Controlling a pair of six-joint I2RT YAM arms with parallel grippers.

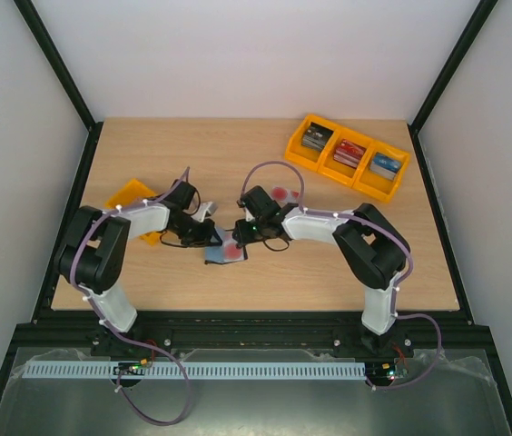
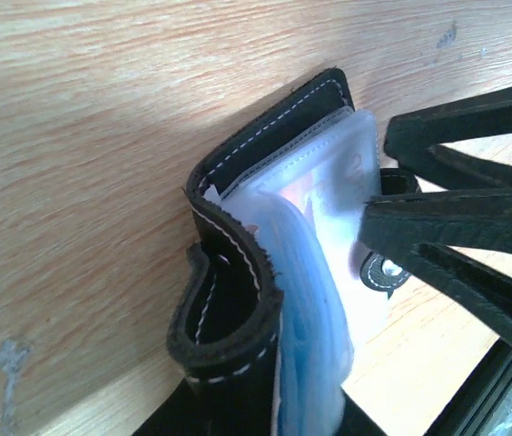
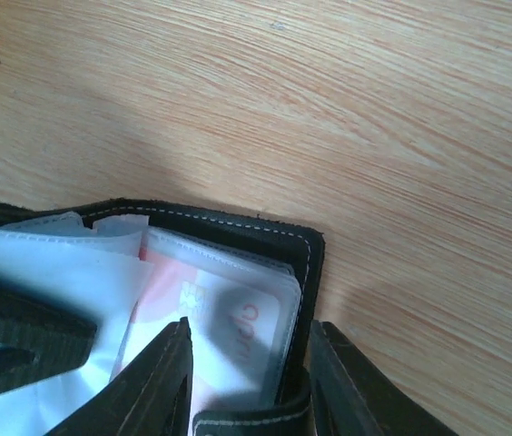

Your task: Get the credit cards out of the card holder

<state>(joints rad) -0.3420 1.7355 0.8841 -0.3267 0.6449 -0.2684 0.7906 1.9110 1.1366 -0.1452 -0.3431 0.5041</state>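
Stitched black card holder, glossy clear pockets

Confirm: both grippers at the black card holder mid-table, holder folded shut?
Not shut. The card holder lies open, its clear pockets fanned out and a card showing inside one; both wrist views show it. The left gripper and right gripper are both at it, as stated.

Centre of frame: left gripper and right gripper converge on the card holder, which lies spread on the table. One credit card lies just above the right gripper. Triple yellow tray with card stacks, upper right; single yellow tray, left.
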